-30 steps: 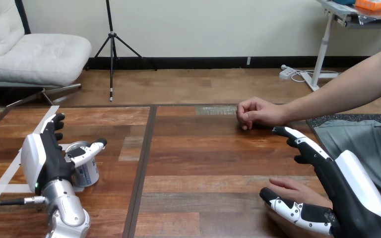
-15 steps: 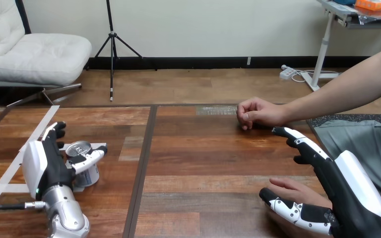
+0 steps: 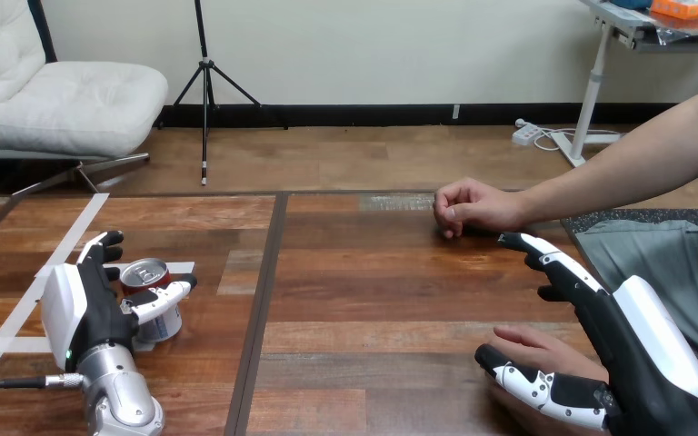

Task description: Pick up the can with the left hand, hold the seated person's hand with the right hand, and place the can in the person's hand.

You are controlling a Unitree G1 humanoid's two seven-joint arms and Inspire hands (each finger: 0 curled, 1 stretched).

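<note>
Well, your left hand point(image 3: 80, 304) is lowering, still open, around the can point(image 3: 145, 272), and your right hand point(image 3: 645, 356) is wide open by the person's near hand point(image 3: 542, 348).

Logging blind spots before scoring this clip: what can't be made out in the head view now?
Head view: the left robot hand hides the left side of the can; contact there cannot be judged.
Head view: the right robot hand covers most of the person's hand beneath it; touching or apart is unclear.
Head view: the bottom edge cuts off that robot hand's wrist.
</note>
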